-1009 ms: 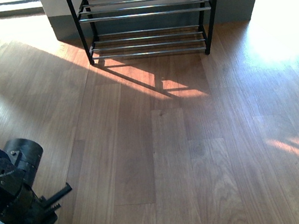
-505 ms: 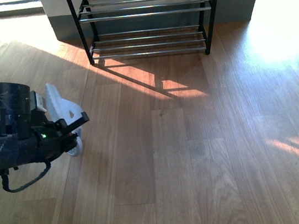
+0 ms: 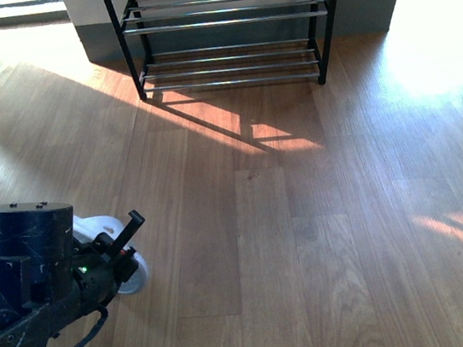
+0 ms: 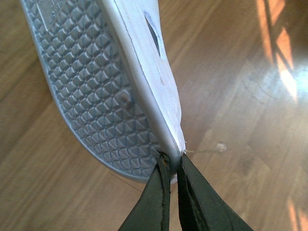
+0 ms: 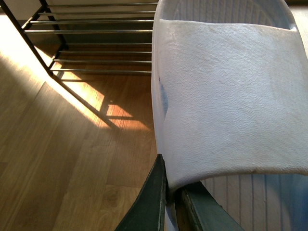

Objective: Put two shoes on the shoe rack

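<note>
Both grippers hold pale blue slides, the two shoes here. In the left wrist view my left gripper (image 4: 172, 161) is shut on the side rim of one slide (image 4: 91, 82), whose diamond-tread sole faces the camera above the wooden floor. The front view shows that arm low at the left, the left gripper (image 3: 122, 251) holding its slide (image 3: 132, 274) just over the floor. My right gripper (image 5: 169, 190) is shut on the strap edge of the other slide (image 5: 231, 96), held upright side up. The shoe rack (image 3: 225, 36) stands at the far wall, also ahead in the right wrist view (image 5: 96, 43). The right arm is outside the front view.
The rack's chrome rod tiers carry nothing that I can see. Wooden floor (image 3: 310, 240) stretches between me and the rack, with sunlit patches (image 3: 438, 49) at the right. A grey skirting and a white wall (image 3: 87, 4) run behind the rack.
The left arm has moved up and forward with its slide; the slide now hangs higher at the left.
</note>
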Available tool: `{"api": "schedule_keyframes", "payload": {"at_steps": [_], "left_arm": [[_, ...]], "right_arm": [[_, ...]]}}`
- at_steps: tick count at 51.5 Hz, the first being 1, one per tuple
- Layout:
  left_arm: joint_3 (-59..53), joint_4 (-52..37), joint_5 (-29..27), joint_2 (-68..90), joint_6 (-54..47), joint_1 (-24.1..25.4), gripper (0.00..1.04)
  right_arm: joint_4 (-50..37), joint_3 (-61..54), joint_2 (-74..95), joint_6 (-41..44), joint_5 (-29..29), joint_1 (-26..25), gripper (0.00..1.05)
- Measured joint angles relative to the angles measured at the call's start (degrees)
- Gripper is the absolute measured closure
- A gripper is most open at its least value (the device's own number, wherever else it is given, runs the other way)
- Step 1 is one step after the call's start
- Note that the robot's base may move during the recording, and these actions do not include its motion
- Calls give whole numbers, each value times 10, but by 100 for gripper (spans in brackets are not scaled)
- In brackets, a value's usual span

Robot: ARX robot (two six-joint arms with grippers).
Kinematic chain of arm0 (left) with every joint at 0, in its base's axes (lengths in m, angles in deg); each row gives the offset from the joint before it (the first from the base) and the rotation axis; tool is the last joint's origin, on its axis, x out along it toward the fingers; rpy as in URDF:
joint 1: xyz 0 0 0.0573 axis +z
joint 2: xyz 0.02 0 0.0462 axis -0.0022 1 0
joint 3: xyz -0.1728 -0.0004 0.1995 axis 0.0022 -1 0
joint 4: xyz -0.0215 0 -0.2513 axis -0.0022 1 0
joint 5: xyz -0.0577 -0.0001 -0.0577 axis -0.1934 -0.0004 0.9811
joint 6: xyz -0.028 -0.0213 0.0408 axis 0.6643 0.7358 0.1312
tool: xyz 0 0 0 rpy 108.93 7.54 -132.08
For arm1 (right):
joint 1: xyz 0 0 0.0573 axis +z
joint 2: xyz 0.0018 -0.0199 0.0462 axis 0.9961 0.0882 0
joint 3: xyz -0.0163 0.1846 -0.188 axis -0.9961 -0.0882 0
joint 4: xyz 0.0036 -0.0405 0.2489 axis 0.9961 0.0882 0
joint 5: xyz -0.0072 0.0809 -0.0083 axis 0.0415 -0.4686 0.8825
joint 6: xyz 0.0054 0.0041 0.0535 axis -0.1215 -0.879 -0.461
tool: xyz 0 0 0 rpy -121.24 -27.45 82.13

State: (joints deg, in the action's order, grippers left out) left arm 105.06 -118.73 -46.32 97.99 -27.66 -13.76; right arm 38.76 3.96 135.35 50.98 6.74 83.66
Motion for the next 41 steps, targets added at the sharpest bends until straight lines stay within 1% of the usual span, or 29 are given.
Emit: {"api": "schedule_keyframes", "payload": {"at_steps": [2, 5, 10, 13, 15, 20, 22, 28, 29, 31, 35, 39, 41], "left_arm": [[0, -20, 14, 5, 13, -6, 103], [1, -79, 61, 16, 45, -16, 103], [5, -138, 85, 24, 77, -26, 103], [13, -138, 103, 30, 99, -28, 103], [17, -114, 115, 32, 102, -28, 101], [18, -41, 124, 31, 100, -29, 87], [19, -5, 118, 31, 98, -29, 82], [12, 136, 53, 22, 133, -21, 59], [7, 144, 46, 20, 137, -17, 55], [0, 143, 40, 16, 144, -14, 51], [-16, 155, 18, 0, 157, -2, 41], [-20, 180, -5, -18, 151, 5, 26], [-17, 188, -7, -21, 148, 6, 20]], "right_arm": [[0, 0, 0, 0, 0, 0, 103], [0, 0, 0, 0, 0, 0, 103], [0, 0, 0, 0, 0, 0, 103], [0, 0, 0, 0, 0, 0, 103], [0, 0, 0, 0, 0, 0, 103], [0, 0, 0, 0, 0, 0, 103], [0, 0, 0, 0, 0, 0, 103], [0, 0, 0, 0, 0, 0, 103], [0, 0, 0, 0, 1, 0, 103], [0, 0, 0, 0, 1, 0, 103], [0, 0, 0, 0, 0, 0, 103], [0, 0, 0, 0, 0, 0, 103], [0, 0, 0, 0, 0, 0, 103]]}}
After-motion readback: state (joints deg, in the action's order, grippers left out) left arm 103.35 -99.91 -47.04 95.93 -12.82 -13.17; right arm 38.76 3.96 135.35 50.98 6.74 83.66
